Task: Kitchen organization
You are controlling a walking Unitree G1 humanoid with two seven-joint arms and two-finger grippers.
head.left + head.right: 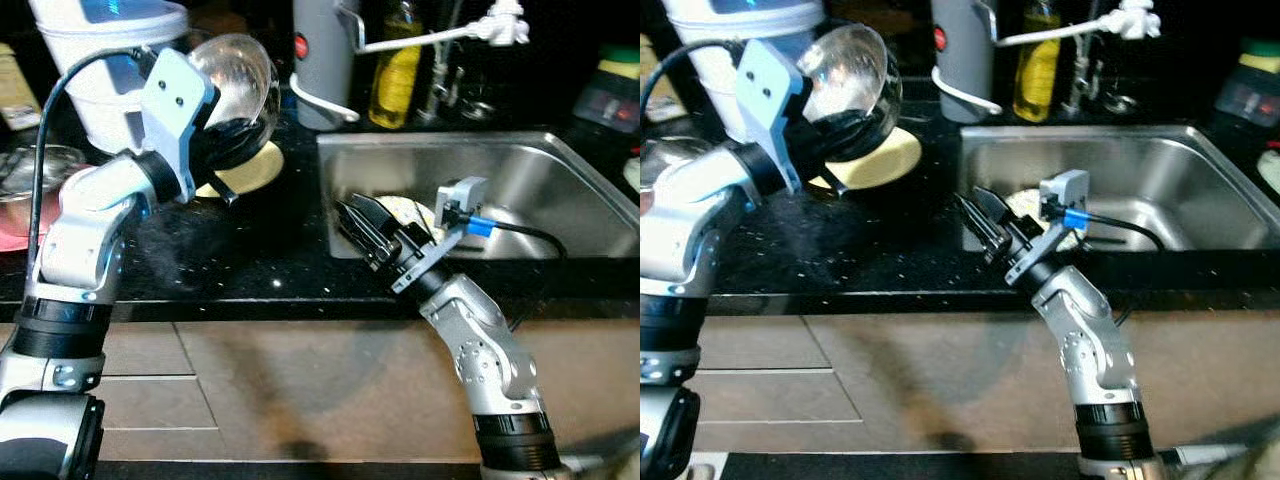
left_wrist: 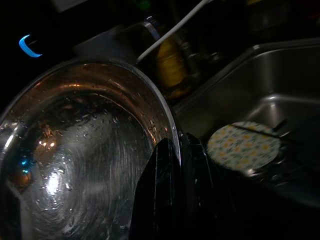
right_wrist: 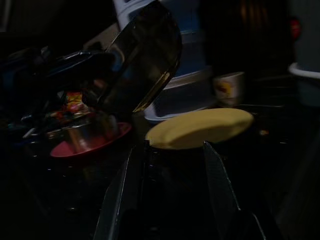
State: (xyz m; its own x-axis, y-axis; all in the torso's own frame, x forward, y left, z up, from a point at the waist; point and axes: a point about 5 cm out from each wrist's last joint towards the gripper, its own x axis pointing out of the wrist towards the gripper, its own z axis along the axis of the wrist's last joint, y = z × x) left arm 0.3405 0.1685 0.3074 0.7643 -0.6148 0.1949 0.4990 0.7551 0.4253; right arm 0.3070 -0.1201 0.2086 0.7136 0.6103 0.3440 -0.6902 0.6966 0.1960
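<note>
**Steel bowl held tilted over a dark kitchen counter**

The robot's left gripper (image 1: 225, 135) pinches the rim of a wet stainless-steel bowl (image 1: 238, 75), its black fingers (image 2: 167, 195) pressed together on the bowl's edge. The bowl hangs tilted on its side above the black counter (image 1: 250, 260), left of the sink (image 1: 530, 165), with water drops showing on its inner surface in the left wrist view. Just below and behind the bowl, a pale yellow plate (image 1: 255, 170) lies flat on the counter.

The right gripper (image 1: 352, 222) hovers at the near left corner of the sink, fingers spread and holding nothing, pointing left toward the yellow plate. In the sink basin lies a round plate with a yellow flower pattern (image 2: 243, 146).

At the far left of the counter stand a white plastic container (image 1: 100, 60) and a red dish (image 3: 90, 142) holding a small metal vessel. Behind the sink, against the far wall, are a grey jug with a white handle (image 1: 322, 60), a bottle of yellow liquid (image 1: 395, 70) and a white tap (image 1: 470, 30).
</note>
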